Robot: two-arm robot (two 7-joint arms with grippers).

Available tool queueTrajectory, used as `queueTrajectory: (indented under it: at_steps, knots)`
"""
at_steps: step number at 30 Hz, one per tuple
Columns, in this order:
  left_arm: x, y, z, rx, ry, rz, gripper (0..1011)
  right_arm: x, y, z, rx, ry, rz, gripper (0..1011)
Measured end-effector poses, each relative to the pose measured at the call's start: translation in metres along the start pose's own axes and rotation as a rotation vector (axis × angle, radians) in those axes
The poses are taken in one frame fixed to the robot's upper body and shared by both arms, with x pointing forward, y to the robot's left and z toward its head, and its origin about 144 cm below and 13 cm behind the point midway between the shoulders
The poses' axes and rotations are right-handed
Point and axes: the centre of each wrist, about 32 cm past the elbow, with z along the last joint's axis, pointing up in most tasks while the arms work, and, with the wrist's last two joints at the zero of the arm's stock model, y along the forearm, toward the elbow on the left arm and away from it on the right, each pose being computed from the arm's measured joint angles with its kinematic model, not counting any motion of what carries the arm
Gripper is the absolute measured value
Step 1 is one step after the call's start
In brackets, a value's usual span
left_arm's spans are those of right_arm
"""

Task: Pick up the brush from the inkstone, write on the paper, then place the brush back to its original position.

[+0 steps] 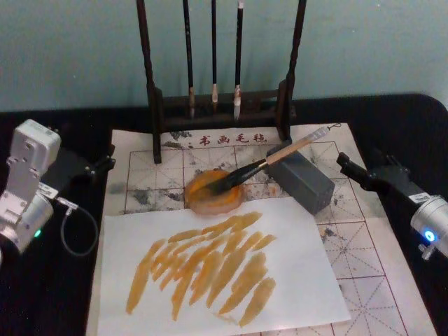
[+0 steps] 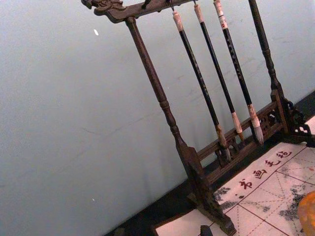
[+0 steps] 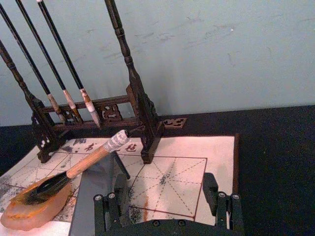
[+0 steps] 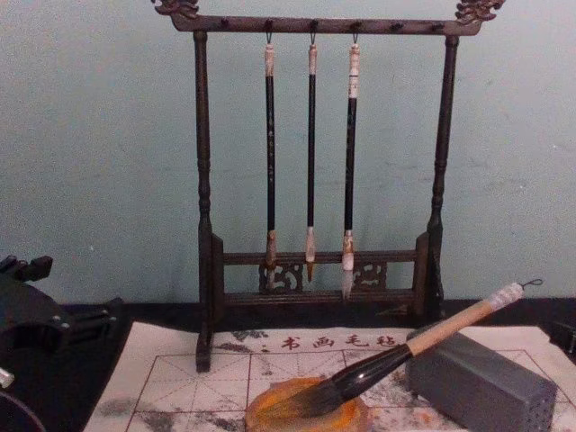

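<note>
One brush (image 1: pixel 262 164) on one inkstone (image 1: pixel 214 189); three hanging brushes (image 1: pixel 213 52).

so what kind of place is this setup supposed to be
Probably a calligraphy desk staged against a plain wall: a wooden rack hung with thin brushes, a red-grid felt mat, and the brush resting on the inkstone.

One thick brush (image 1: pixel 269 160), three thin brushes (image 4: pixel 310 153), one inkstone (image 1: pixel 213 190), one grey block (image 1: pixel 301 178), one rack (image 4: pixel 202 180), two sheets (image 1: pixel 294 280).
</note>
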Motion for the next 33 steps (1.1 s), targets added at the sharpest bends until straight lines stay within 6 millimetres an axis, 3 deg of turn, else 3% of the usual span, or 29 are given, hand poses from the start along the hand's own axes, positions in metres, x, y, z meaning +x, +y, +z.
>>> queueTrajectory:
  at_steps: [33]
  knots:
    - [0.0,0.0,0.0,0.0,0.0,0.0,1001,0.0001,-0.0001,0.0005,-0.003,0.002,0.001,1000]
